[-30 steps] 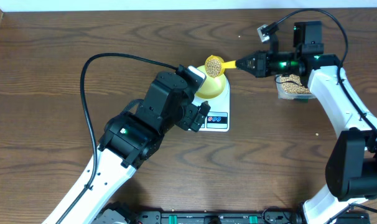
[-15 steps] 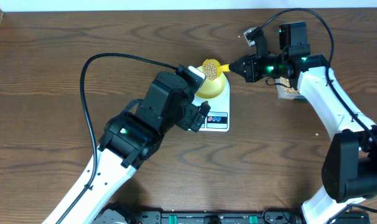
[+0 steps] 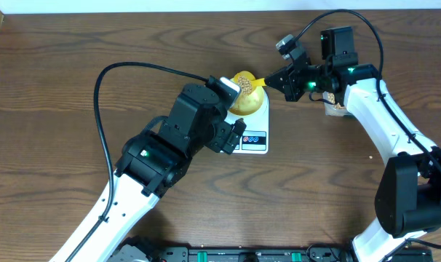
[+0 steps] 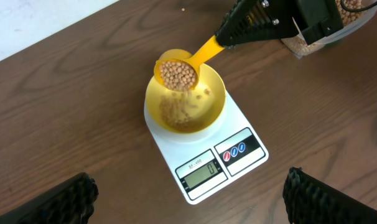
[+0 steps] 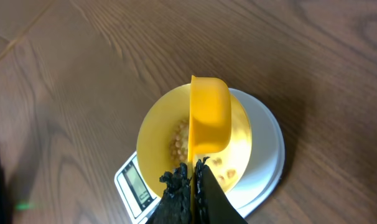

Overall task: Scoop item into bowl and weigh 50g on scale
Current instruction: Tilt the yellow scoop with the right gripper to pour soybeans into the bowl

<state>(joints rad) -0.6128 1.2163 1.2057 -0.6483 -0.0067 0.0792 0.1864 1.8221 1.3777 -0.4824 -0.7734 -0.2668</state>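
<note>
Left tool (image 4: 190,182) hangs released above the scale (image 4: 238,121); seen from overhead, its arm hides the scale's near corner. The bowl (image 4: 216,93) on it catches beans (image 4: 178,74) from the yellow scoop (image 5: 208,118), which is clenched in the right tool (image 5: 191,169). The clear tub (image 4: 303,46) sits beyond. The scoop has swung left and tipped.

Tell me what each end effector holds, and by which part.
Right end effector grips the scoop by its handle's end; left end effector is open, holding nothing.
</note>
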